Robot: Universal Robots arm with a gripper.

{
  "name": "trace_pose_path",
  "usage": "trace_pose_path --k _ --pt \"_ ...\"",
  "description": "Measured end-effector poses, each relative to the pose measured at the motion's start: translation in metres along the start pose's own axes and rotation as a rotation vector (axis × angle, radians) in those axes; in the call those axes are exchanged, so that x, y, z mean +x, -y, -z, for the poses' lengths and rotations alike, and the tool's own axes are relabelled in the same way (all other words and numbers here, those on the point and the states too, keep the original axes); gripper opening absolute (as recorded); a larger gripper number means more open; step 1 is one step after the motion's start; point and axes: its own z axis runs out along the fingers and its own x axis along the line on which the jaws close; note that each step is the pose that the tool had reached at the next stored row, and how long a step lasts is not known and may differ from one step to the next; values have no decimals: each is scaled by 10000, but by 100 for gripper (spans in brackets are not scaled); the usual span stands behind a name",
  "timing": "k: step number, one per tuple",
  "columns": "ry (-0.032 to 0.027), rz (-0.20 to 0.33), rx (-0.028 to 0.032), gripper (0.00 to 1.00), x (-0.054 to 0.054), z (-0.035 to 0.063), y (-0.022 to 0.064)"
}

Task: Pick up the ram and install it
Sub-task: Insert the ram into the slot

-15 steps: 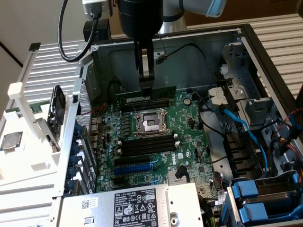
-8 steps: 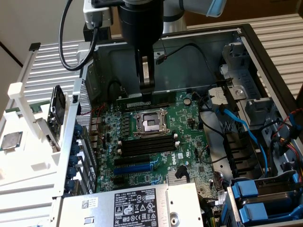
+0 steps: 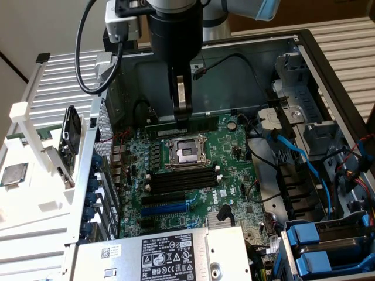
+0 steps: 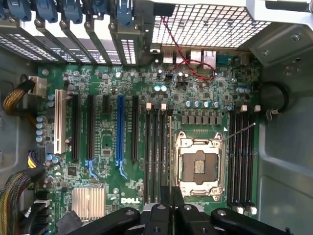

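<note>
This is a robotics lab or workshop bench set up for computer assembly. A dark grey metal desktop computer case (image 3: 304, 47) lies open on its side, baring a green motherboard (image 3: 234, 170) with long black memory slots (image 3: 181, 178) and blue cables (image 3: 299, 155). At the exterior view's left a white plastic parts rack (image 3: 26, 111) carries a square silver processor chip (image 3: 13, 174), and over the board a black robot gripper (image 3: 181, 110) pinches the ram (image 3: 202, 124), a long thin green circuit-board stick.
</note>
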Motion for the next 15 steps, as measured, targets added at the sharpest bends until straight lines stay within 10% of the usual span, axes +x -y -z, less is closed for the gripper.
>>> trace_pose_path --k 15 --pt "122 -5 2 12 67 -104 10"
